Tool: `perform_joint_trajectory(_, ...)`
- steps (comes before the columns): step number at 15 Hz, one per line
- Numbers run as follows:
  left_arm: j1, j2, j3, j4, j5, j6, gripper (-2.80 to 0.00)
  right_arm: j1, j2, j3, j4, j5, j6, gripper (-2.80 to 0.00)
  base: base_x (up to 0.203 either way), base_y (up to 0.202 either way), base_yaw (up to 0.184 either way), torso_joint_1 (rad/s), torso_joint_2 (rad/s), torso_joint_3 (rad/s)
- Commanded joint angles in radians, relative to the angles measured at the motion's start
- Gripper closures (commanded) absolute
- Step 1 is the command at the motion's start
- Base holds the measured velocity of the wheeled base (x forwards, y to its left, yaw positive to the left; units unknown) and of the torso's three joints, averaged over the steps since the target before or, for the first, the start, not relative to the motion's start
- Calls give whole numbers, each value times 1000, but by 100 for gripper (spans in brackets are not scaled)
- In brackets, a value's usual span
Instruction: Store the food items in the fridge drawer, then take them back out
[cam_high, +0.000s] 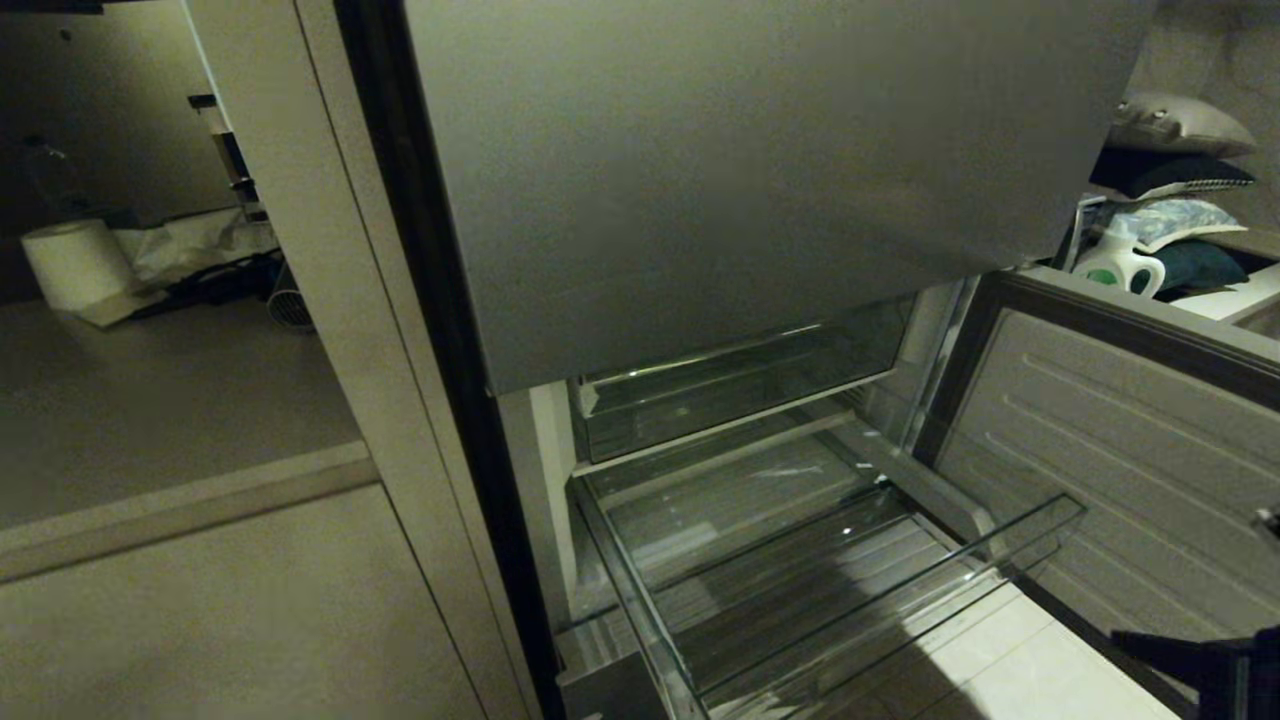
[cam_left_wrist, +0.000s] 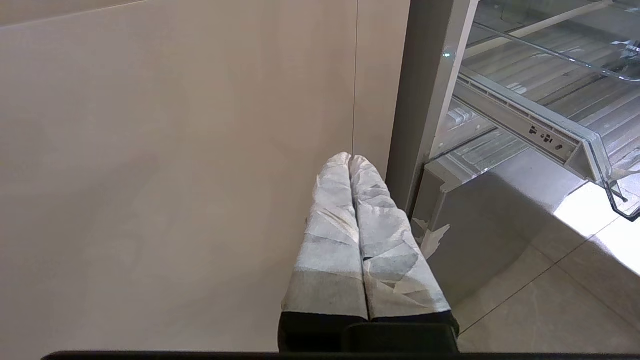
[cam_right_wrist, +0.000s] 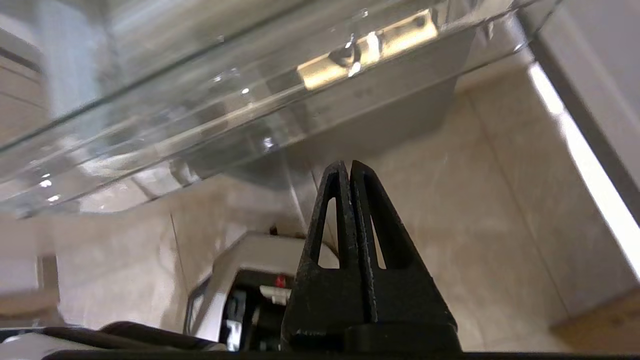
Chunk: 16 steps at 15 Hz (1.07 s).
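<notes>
drawer (cam_high: 800, 590): pulled out below the grey door (cam_high: 740, 170), looks bare inside | right tool (cam_right_wrist: 348, 172): fingers pressed together, holding nothing, out in front of drawer, near the open door | left tool (cam_left_wrist: 351, 162): taped fingers together, empty, beside drawer's left side

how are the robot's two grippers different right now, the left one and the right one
The left gripper has fingers wrapped in white tape; the right gripper has bare black fingers with triangular cut-outs. The left gripper hangs beside a plain beige panel, off to the side of the fridge drawer; the right gripper points slantwise down in front of the clear drawer, by the open door. Both are shut and hold nothing.
</notes>
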<state>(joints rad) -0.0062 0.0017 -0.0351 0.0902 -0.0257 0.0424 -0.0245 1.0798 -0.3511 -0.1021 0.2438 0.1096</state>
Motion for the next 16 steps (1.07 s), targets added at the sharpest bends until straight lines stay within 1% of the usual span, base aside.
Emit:
perform_joint_trajectory(1,0,1,0,0,0,1,0,-2,235,6,-86,4,-12,0,0,0,0,0,0,0)
perform_joint_trajectory(3,0,1,0,0,0,1,0,12,328,3,-138,13,-33,0,0,0,0,0,0,0)
perform_joint_trajectory(6,0,1,0,0,0,1,0,34,469,-55,-150,27,-50,0,0,0,0,0,0,0)
perform_joint_trajectory(10,0,1,0,0,0,1,0,36,645,-220,-151,39,-62,0,0,0,0,0,0,0)
perform_joint_trajectory(12,0,1,0,0,0,1,0,39,689,-284,-153,48,-66,0,0,0,0,0,0,0)
perform_joint_trajectory(13,0,1,0,0,0,1,0,40,702,-306,-157,69,-69,0,0,0,0,0,0,0)
perform_joint_trajectory(14,1,1,0,0,0,1,0,38,718,-329,-171,105,-69,0,0,0,0,0,0,0)
perform_joint_trajectory(16,0,1,0,0,0,1,0,37,760,-356,-222,150,-70,0,0,0,0,0,0,0)
